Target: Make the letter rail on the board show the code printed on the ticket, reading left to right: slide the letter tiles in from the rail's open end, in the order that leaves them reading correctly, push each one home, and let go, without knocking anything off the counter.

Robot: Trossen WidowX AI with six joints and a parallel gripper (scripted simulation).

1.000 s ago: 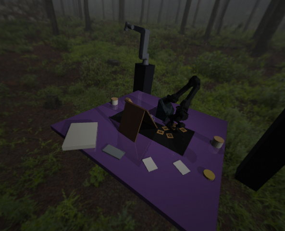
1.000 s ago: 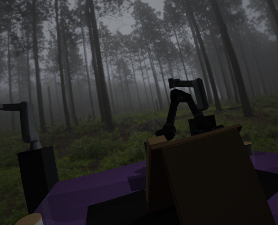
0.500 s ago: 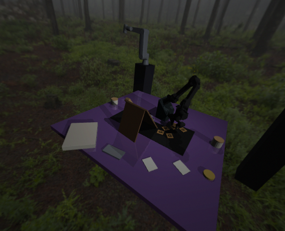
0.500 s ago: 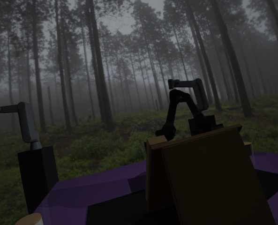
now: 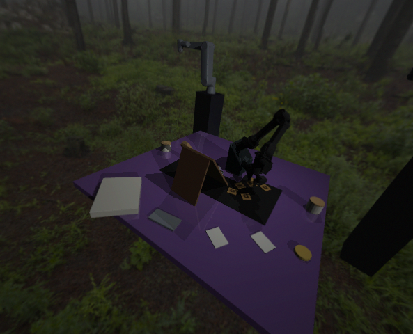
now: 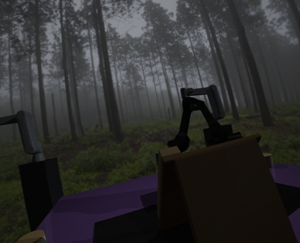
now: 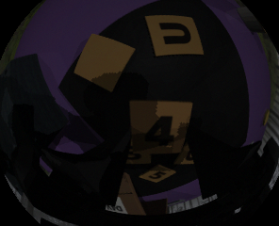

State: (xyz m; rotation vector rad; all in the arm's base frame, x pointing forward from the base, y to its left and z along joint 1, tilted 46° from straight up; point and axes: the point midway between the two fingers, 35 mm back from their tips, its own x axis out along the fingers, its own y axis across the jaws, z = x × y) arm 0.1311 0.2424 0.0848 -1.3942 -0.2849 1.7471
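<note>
A misty forest of tall dark tree trunks [image 6: 105,78] surrounds the scene under a pale grey sky [image 6: 134,25], the light dim and flat. The ground is low green undergrowth [image 5: 48,280] broken by patches of bare reddish-brown soil [image 5: 15,122]. A glossy purple square table top [image 5: 264,280] stands among the plants. Beside it rise tall black rectangular pedestals [image 5: 208,112], two of them carrying what look like grey jointed camera mounts [image 5: 205,60].

The top view looks down obliquely from afar on the purple counter [image 5: 264,287]; the exterior sits low behind the board [image 6: 230,188] (both share it); the wrist faces straight down, close.
</note>
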